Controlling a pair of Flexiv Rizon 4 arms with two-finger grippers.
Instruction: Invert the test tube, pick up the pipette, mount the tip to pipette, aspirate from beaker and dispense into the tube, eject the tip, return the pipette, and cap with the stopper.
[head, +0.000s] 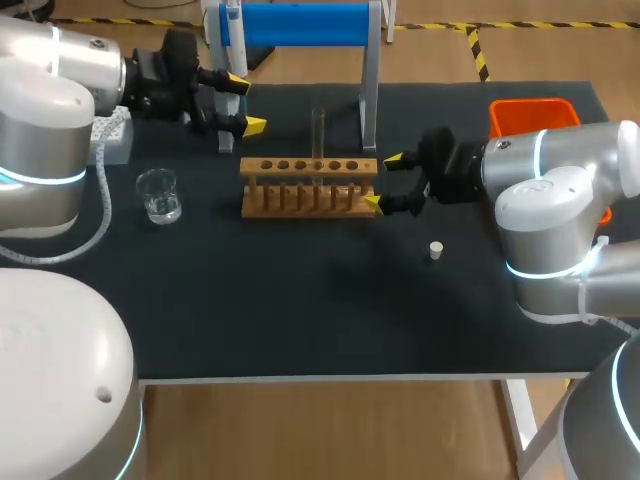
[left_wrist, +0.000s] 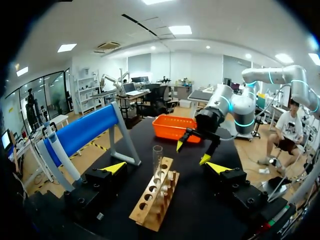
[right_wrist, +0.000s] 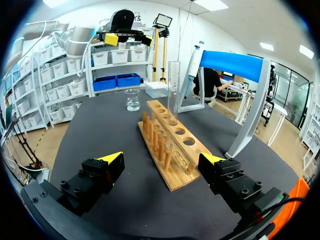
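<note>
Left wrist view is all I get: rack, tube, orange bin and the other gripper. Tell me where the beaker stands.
Observer: The beaker stands upright on the black mat, apart from the rack, off the rack's end on your left arm's side. It is behind your camera.
Operator: Now place the stopper for me.
Observer: The stopper sits alone on the mat, touching nothing. It is nearer the table's front edge than the right gripper, which is open at the rack's other end.
</note>
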